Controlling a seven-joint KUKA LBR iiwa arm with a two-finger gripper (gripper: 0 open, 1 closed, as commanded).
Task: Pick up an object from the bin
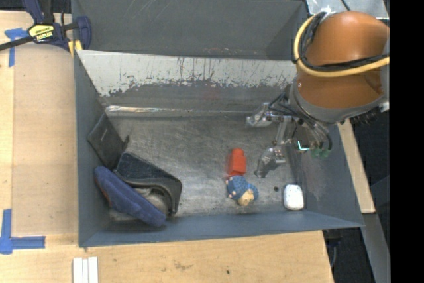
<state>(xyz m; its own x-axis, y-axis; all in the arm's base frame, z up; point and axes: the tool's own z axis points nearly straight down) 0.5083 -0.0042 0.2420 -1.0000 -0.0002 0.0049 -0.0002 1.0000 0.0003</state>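
Gripper [273,157]: just right of the orange cylinder [236,160].
Gripper state: cannot tell whether apart or together; nothing seen held.
Nearby: blue-and-yellow toy [241,190] just below the cylinder.
Progress: judged unpicked; grasp and lift remain.

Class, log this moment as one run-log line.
hand: over bin floor, beside red cylinder | near: blue-yellow toy, white lump | grasp: none seen

Rounded orange cover [344,40] w/ yellow cable [338,68] looped round; grey wrist collar [331,103] below; silver metal gripper [268,166], small green light [320,152].
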